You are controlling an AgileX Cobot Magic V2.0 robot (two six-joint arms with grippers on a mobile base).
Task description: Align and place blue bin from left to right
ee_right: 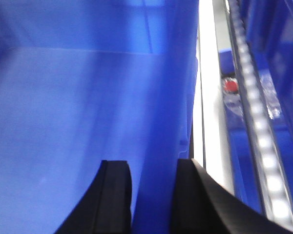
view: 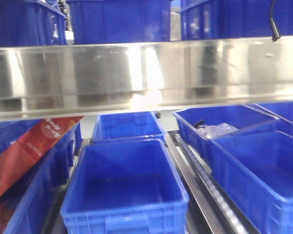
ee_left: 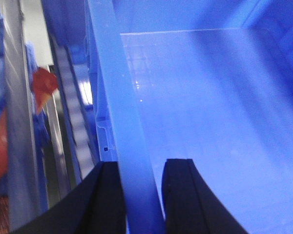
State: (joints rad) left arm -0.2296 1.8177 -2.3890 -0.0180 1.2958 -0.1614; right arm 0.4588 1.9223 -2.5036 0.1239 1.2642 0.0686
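**Both tools clamped on the side walls of a blue bin**

The blue bin [view: 88, 222] stands near and central in the front view, upright and with nothing in it, on the surface below a steel shelf [view: 146, 73]. The arms do not appear in this view.

In the left wrist view, the left tool [ee_left: 141, 195] straddles the bin's left wall [ee_left: 122, 97]. One black finger [ee_left: 107, 204] is outside and the other inside. The tool is only slightly parted, both fingers pressing the rim, so it grasps the wall.

In the right wrist view, the right tool [ee_right: 154, 190] straddles the right wall [ee_right: 166, 97] in the same way. Its fingers [ee_right: 115, 200] are closed against either face of the wall, which it also grasps.

A roller rail [ee_right: 256, 126] runs just right of the bin. A second bin [view: 127, 126] stands just beyond it, on the far side. To the right of the rail are two more bins: a near one [view: 263, 180] and a far one [view: 185, 127] holding a clear plastic bag [view: 217, 130]. At the left, a red package [view: 24, 151] leans tilted over further bins [view: 63, 148]. A row of bins [view: 119, 22] stands on the steel shelf above.
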